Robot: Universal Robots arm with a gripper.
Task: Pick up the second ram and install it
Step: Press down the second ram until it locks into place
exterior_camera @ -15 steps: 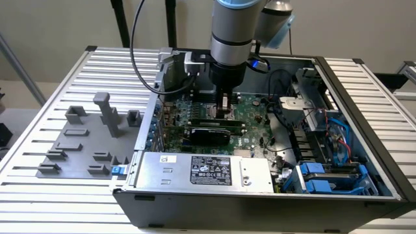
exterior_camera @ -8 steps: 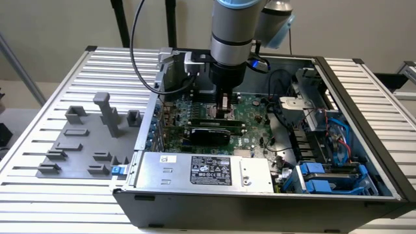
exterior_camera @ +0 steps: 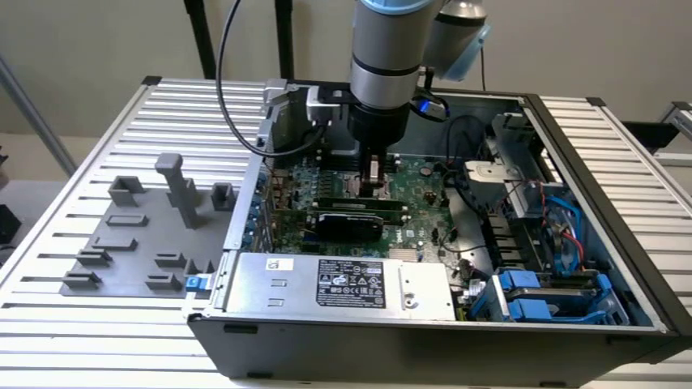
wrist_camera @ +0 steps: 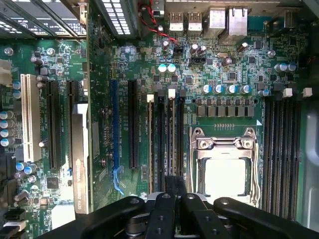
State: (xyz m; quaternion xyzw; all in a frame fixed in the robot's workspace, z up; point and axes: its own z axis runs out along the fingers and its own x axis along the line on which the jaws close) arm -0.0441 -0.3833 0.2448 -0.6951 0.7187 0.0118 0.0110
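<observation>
My gripper (exterior_camera: 373, 188) reaches down into the open computer case, over the green motherboard (exterior_camera: 424, 180). In the wrist view its black fingers (wrist_camera: 164, 199) are pressed together at the memory slots beside the CPU socket (wrist_camera: 224, 169). A thin strip runs edge-on out from between them along one slot; this looks like the second ram (wrist_camera: 172, 144), with the gripper (wrist_camera: 173, 186) shut on it. A similar pale-edged strip (wrist_camera: 150, 144) stands in the neighbouring slot. I cannot tell how deep the held strip sits.
A black card with a green edge (exterior_camera: 352, 220) stands in a slot close to the gripper. The power supply (exterior_camera: 335, 284) and blue drive bays (exterior_camera: 540, 296) fill the case's near side. A grey holder plate (exterior_camera: 130, 243) with blocks lies outside on the exterior view's left.
</observation>
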